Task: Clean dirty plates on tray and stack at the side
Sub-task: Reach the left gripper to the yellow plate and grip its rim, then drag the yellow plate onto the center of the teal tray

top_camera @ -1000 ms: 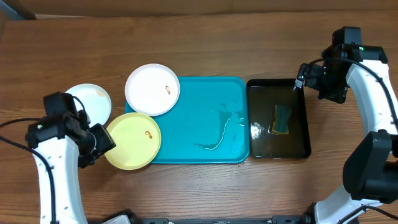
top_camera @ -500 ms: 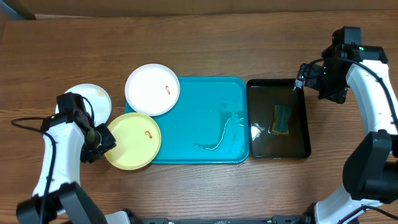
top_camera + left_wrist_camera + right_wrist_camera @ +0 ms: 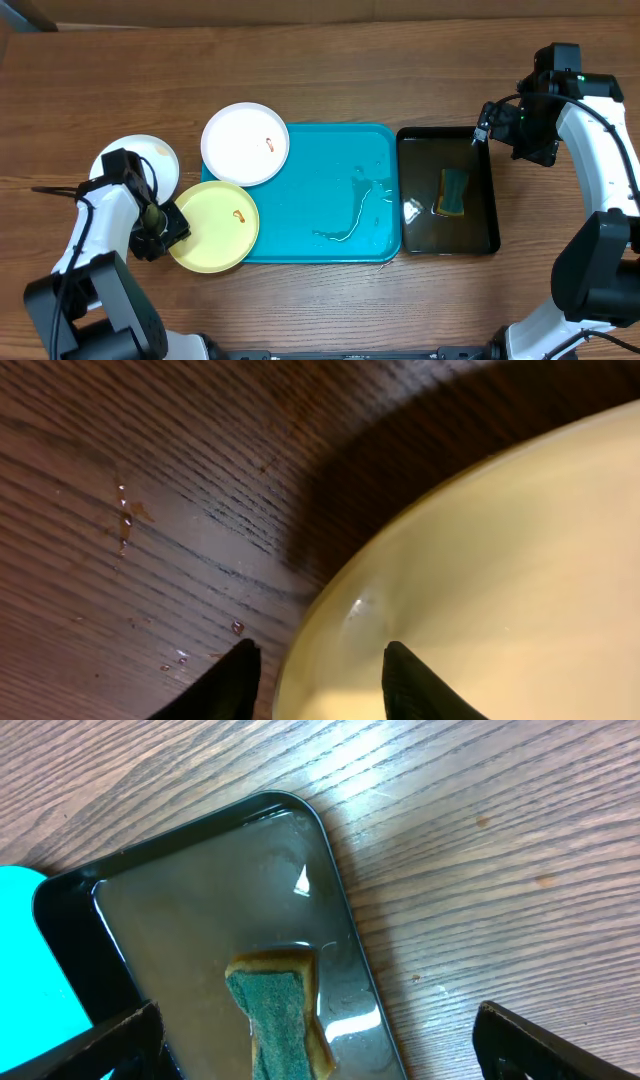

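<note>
The turquoise tray (image 3: 330, 160) lies mid-table, wet and with no plate fully on it. A pale yellow-green plate (image 3: 214, 227) with an orange-red smear overlaps the tray's front-left corner. A white smeared plate (image 3: 245, 143) overlaps its back-left corner. A second white plate (image 3: 150, 160) lies on the wood further left. My left gripper (image 3: 160, 226) (image 3: 318, 660) is closing on the yellow-green plate's (image 3: 500, 580) left rim, one finger outside over the wood and one over the plate. My right gripper (image 3: 318, 1040) hangs wide open above the back right of the black tray.
A narrower black tray (image 3: 447, 190) (image 3: 200, 920) holding water sits right of the turquoise one. A green-and-yellow sponge (image 3: 452, 192) (image 3: 278, 1010) lies in it. Small droplets dot the wood (image 3: 125, 525) beside the yellow-green plate.
My left gripper has slid up to the yellow-green plate's left edge and narrowed around its rim. The plates, sponge and right arm have not moved.
</note>
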Controlling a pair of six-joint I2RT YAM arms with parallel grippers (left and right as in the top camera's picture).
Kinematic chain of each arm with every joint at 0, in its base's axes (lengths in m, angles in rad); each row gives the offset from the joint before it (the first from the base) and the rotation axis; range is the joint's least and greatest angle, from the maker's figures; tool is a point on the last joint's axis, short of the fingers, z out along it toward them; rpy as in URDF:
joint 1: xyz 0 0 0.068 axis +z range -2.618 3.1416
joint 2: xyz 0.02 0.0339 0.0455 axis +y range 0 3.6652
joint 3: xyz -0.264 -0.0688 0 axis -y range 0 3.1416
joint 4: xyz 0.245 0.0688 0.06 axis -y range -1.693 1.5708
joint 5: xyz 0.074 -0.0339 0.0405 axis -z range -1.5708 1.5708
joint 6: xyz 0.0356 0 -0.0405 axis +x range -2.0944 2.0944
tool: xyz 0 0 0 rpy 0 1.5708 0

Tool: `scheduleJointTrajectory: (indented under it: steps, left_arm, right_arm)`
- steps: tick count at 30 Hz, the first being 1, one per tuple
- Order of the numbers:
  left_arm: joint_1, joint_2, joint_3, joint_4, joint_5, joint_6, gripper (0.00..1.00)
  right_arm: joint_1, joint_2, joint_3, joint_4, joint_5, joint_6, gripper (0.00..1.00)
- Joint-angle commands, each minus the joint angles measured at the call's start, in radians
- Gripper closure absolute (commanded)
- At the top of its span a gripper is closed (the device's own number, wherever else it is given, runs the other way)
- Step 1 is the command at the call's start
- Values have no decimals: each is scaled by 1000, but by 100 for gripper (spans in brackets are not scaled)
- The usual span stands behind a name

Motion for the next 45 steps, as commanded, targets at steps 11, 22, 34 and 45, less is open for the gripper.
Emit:
scheduleJointTrajectory:
  steps: [11,22,34,45]
  left_arm:
    - [9,22,-7,-37,108,2,96]
    - [-19,21,-7,-133,283,117,96]
    - [-208,21,-7,-128,332,79,96]
    - [-488,21,-7,56,332,-126,96]
  right_arm:
    - [2,-11,13,2,10,0,0]
    - [2,-11,13,2,10,0,0]
    - [2,-11,13,2,10,0,0]
    - [2,-11,13,2,10,0,0]
